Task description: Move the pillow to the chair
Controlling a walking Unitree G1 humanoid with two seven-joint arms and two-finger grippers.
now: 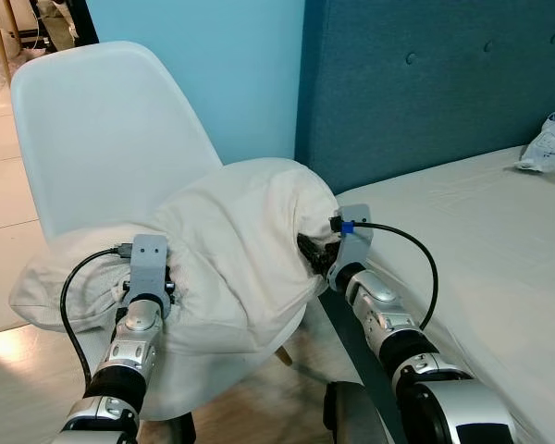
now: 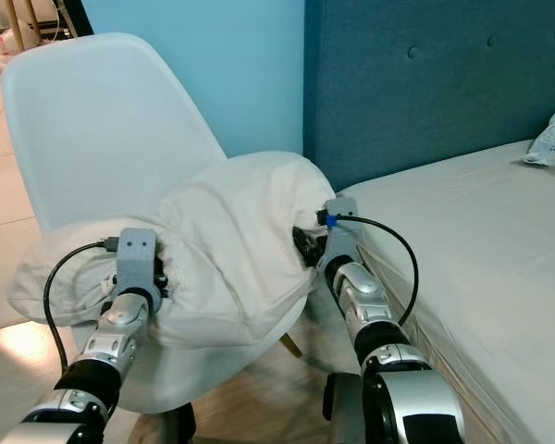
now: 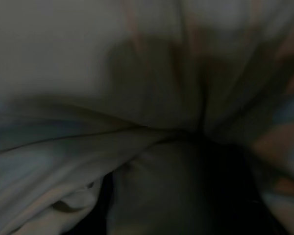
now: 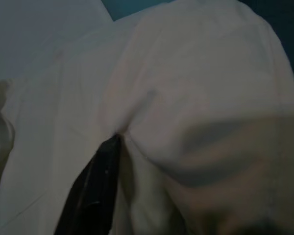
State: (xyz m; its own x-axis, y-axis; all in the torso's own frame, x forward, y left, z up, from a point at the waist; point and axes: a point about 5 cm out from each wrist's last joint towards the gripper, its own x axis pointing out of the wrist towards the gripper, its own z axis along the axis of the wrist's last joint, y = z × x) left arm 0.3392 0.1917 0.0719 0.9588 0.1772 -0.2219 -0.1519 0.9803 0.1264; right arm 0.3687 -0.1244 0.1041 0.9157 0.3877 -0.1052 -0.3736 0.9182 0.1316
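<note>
Here the pillow (image 1: 231,250) lies on the chair (image 1: 102,129), pinched between both end effectors.

Cream pillow (image 1: 231,250): crumpled, slumped across seat of white chair (image 1: 102,129), one end overhanging seat's left edge.

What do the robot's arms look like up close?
Both arms are shiny silver with black bands, like stacked metal rings. The left gripper and right gripper each have a grey boxy camera block on the wrist, with a black cable looping out. The right one's cable plug is bright blue. The fingers are long and black.
</note>
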